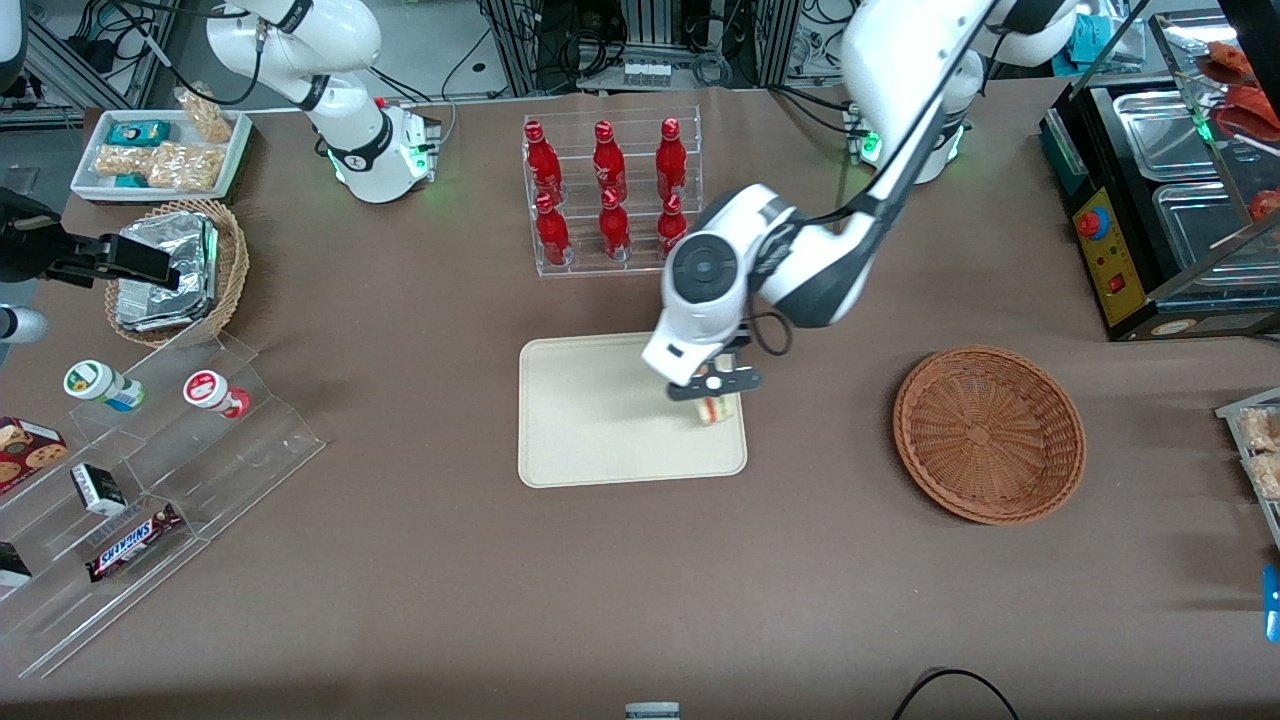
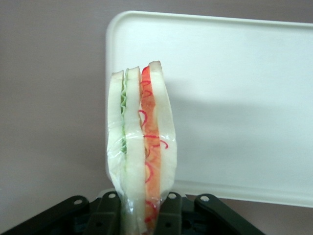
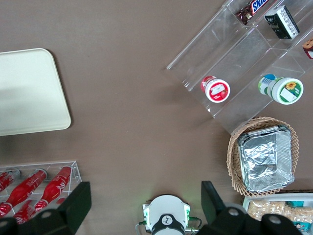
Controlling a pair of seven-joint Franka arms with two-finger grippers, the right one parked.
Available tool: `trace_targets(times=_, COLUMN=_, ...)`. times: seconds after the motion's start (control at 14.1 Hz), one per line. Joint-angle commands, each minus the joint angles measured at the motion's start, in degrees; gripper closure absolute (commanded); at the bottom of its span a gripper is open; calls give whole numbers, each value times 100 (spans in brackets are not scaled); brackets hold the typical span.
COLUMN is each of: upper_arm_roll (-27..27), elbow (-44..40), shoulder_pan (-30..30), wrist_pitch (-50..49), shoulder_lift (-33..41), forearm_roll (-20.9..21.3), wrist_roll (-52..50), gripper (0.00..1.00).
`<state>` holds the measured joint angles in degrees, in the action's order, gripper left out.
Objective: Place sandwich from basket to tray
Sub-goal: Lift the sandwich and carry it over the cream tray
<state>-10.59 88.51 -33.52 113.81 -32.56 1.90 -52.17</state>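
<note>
My tool [image 1: 716, 385] pinches the sandwich [image 2: 142, 147] by its wide end, point hanging over the tray, toward the side nearest the basket [image 1: 988, 433]. The wedge looks light, soft and film-wrapped, probably slippery, so I judge a gentle hold across the bread faces safest. The rack of red bottles [image 1: 608, 195] stands farther from the camera; nothing blocks the tray.
</note>
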Motion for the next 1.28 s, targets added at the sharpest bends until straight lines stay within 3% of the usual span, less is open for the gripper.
trace_targets(times=0.0, upper_arm_roll=31, elbow=-877, shoulder_pan=-172, wrist_pitch=-96, shoulder_lift=-496, forearm_roll=-206, wrist_roll=-258, gripper=79)
trace_targets(times=0.21, upper_arm_roll=-4, elbow=-870, shoulder_pan=-339, wrist_pitch=553, shoulder_lift=-602, forearm_roll=-471, wrist_roll=-285, gripper=79)
trace_targets(times=1.21, upper_arm_roll=5, elbow=-545, shoulder_pan=-542, wrist_pitch=616, shoulder_lift=-998, forearm_roll=-401, wrist_roll=-197, gripper=69)
